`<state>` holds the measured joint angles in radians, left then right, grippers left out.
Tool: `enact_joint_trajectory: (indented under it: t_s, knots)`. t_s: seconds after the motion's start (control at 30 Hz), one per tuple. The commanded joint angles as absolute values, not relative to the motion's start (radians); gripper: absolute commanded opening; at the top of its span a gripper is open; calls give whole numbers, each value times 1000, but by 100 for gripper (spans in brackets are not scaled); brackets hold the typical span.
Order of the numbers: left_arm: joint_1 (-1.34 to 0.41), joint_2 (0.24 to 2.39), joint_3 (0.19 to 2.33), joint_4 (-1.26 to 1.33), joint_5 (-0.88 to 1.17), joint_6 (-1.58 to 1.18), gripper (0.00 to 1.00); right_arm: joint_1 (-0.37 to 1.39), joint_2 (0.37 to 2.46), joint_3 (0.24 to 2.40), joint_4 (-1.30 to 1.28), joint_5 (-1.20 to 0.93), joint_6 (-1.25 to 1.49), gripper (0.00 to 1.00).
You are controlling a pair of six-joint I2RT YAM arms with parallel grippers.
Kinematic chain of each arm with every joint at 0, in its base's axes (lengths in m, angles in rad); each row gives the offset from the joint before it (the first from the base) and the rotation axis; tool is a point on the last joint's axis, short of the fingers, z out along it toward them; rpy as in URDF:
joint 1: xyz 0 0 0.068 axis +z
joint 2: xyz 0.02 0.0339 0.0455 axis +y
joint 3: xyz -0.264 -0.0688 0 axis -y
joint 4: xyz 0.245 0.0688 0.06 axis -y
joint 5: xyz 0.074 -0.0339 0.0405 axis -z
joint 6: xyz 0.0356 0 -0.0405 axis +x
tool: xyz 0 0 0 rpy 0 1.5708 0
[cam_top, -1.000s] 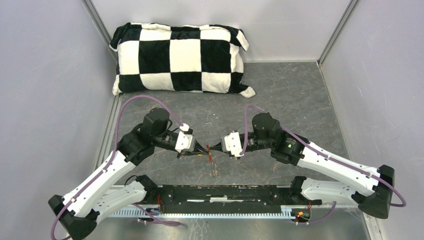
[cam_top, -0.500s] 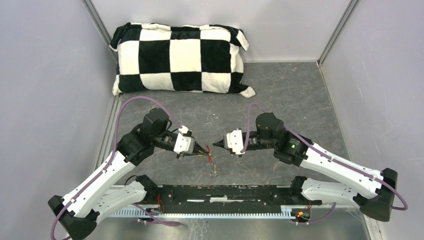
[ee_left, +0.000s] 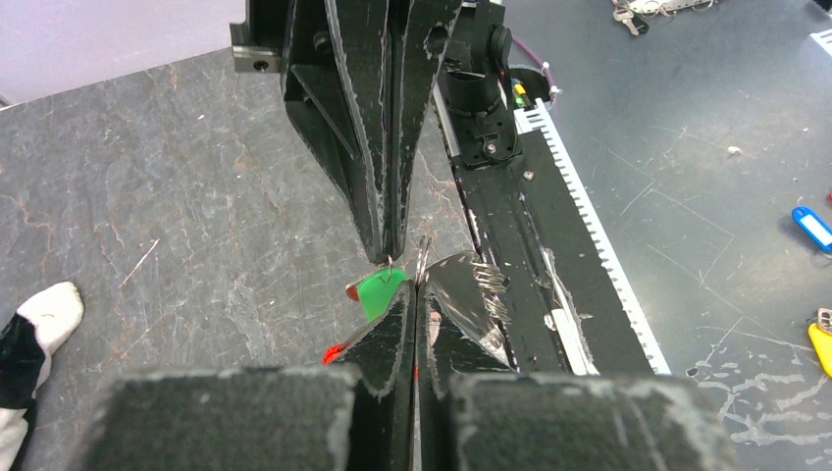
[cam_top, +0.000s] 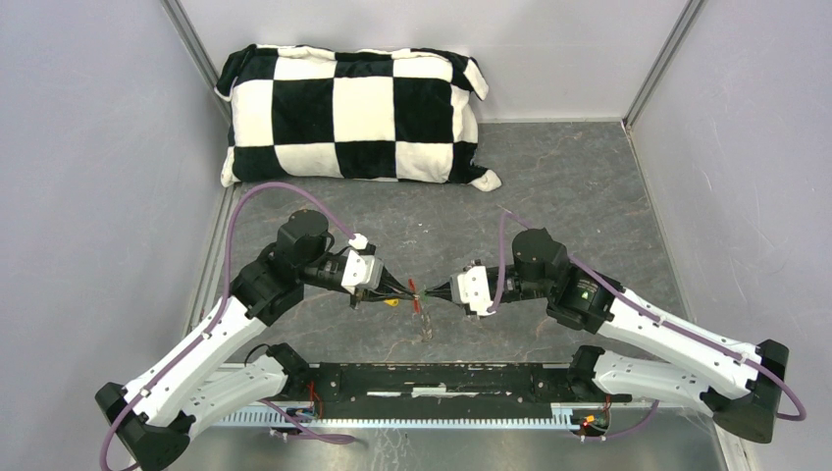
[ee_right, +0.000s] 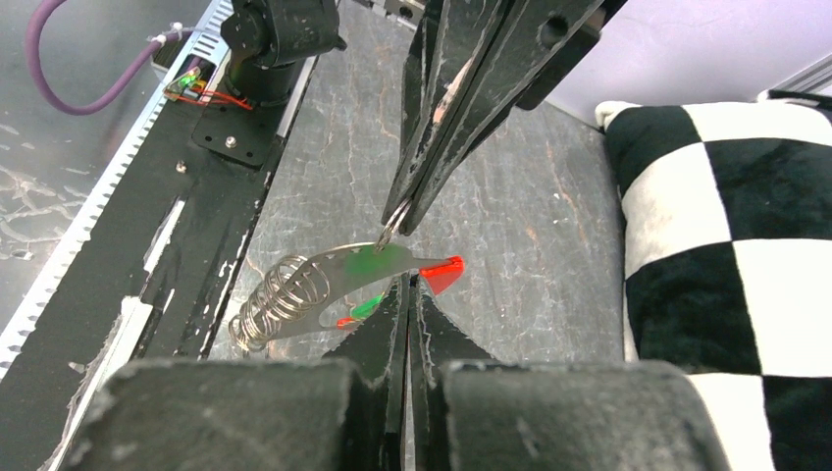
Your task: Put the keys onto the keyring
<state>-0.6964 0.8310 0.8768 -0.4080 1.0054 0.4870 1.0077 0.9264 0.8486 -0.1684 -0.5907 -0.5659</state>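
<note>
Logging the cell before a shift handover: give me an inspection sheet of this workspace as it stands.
Surface: grey table, scratched.
Job's things: keyring with red tag pinched at centre; green key beside it; yellow key barely visible.
Clutter: checkered pillow at the back.
Hands: left hand and right hand shut, tips close but apart at the keyring.
Cables: purple cables along both arms, no snag seen.
Surroundings: grey walls; blue tag and yellow tag beyond the table.
</note>
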Motion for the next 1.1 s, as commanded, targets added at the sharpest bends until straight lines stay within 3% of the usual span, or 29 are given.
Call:
enact_joint_trajectory:
  t_s: [0.0,0.37,1.07]
  knots:
    - [-699,804,857,-338,1056,440,2,1007,866,833,-94,-589,-586,1]
    - [-698,831,857,-265,1053,414,2,1007,778,763,-69,-576,-609,1]
    - [-698,865,870,-248,1064,385,2,1012,799,770,-62,-635,-601,1]
